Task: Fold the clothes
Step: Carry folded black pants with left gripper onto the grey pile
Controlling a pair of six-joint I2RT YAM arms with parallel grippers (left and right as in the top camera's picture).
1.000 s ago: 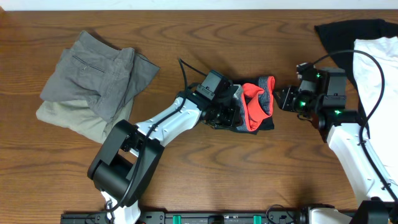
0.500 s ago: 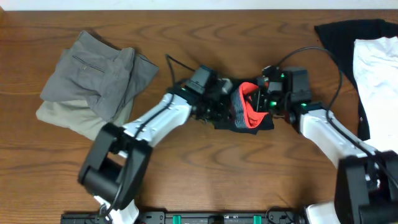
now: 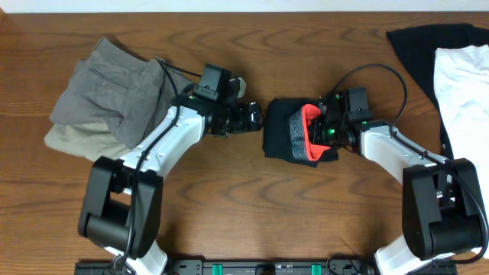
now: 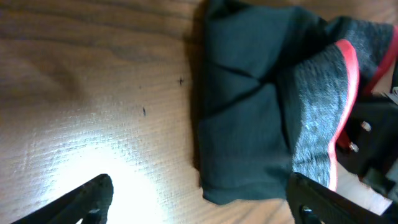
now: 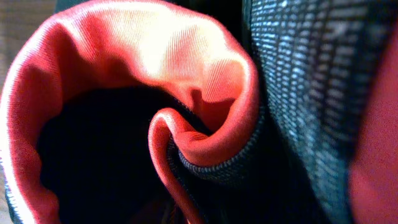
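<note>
The black trousers [image 3: 283,139] lie folded into a small bundle at the table's middle, red-lined waistband [image 3: 309,131] and grey band on the right side. My left gripper [image 3: 254,116] is open just left of the bundle, apart from it. In the left wrist view its fingers [image 4: 93,193] straddle bare wood and the near corner of the trousers [image 4: 242,124]. My right gripper [image 3: 322,131] is pushed against the waistband. The right wrist view is filled by the curled red lining [image 5: 155,43] and the grey band [image 5: 298,81]; its fingers are hidden in the dark fabric.
A grey garment [image 3: 122,88] lies on a beige one [image 3: 80,143] at the left. At the right edge a white garment [image 3: 462,84] lies over a black one [image 3: 428,38]. The wooden table [image 3: 252,206] shows in front.
My left gripper let go of the trousers, opened wide and drew back to the left. My right gripper moved left into the waistband, and the bundle stayed nearly in place.
</note>
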